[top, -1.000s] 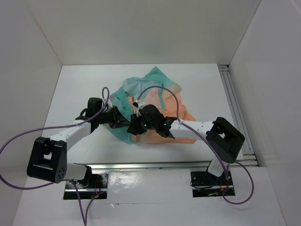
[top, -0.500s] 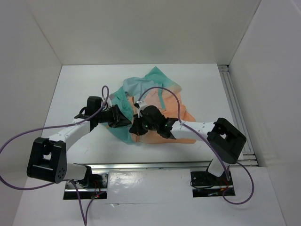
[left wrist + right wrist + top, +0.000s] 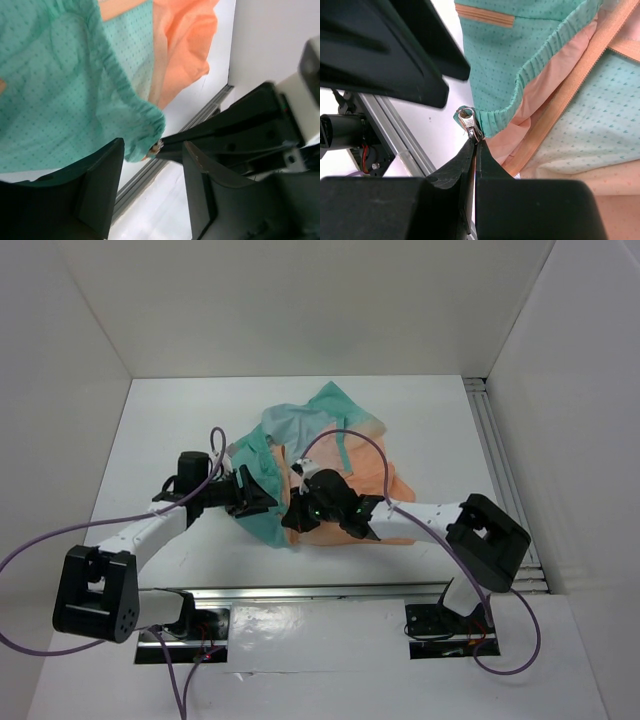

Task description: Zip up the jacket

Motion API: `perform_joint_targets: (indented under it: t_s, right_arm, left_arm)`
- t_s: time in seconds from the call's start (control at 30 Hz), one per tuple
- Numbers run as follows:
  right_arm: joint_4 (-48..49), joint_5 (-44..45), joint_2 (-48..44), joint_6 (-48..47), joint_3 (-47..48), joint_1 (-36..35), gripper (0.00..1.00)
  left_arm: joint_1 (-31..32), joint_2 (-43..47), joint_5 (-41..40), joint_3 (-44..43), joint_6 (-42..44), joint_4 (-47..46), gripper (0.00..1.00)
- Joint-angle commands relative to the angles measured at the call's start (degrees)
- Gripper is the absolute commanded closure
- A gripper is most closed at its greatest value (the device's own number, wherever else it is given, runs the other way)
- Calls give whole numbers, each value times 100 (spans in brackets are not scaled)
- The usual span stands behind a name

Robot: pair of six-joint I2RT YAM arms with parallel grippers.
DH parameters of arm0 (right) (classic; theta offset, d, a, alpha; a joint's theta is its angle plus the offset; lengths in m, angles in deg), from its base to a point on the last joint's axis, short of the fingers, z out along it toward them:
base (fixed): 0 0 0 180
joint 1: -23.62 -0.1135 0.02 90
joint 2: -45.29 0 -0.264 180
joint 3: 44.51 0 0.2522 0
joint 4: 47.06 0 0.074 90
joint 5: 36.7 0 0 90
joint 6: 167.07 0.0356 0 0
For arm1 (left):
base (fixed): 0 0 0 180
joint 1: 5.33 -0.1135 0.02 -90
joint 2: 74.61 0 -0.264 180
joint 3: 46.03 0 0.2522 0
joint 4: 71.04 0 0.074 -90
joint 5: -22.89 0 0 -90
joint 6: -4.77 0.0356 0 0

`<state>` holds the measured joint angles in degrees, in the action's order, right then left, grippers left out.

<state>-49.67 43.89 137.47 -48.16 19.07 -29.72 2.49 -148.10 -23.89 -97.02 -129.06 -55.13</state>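
Observation:
The jacket (image 3: pixel 340 450), teal-green fading to peach-orange, lies crumpled mid-table. My right gripper (image 3: pixel 293 515) is at its near-left hem corner. In the right wrist view the right gripper (image 3: pixel 476 142) is shut on the small metal zipper pull (image 3: pixel 468 120), which hangs from the gathered teal hem (image 3: pixel 540 55) beside the orange zipper tape (image 3: pixel 570 95). My left gripper (image 3: pixel 262 498) stands open just left of that corner. In the left wrist view the left gripper (image 3: pixel 152 150) holds nothing, and the hem corner with the zipper pull (image 3: pixel 156 146) lies just beyond its tips.
A metal rail (image 3: pixel 330 590) runs along the near table edge, and another rail (image 3: pixel 500 470) lies along the right side. White walls enclose the table on three sides. Purple cables (image 3: pixel 340 435) loop above both arms and over the jacket.
My left gripper has opened, let go of the hem and drawn back to the left. My right gripper has shut on the zipper pull.

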Motion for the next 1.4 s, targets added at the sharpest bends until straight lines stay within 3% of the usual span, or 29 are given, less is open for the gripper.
perform_joint_targets:
  t_s: [0.0,0.33,0.57,0.83,0.9,1.13,1.37]
  right_arm:
    - [308,88,-306,27,-16,34,100]
    - [361,88,-359,80,-69,87,100]
    - [361,36,-359,80,-69,87,100]
    - [361,36,-359,80,-16,87,100]
    - [361,36,-359,80,-16,87,100]
    - [308,36,-359,80,-16,87,100]
    - [308,36,-359,80,-16,87,100]
  left_arm:
    - [-52,204,476,365,50,-548,39]
    - [1,98,732,559,-1,-787,41]
    - [221,160,362,481,-196,-796,60]
    - [378,-16,240,296,-143,-725,61]
    - [379,-77,178,296,-143,-725,65]
    - [379,-77,116,137,-196,-593,99]
    - [379,-77,116,23,-196,-532,100]
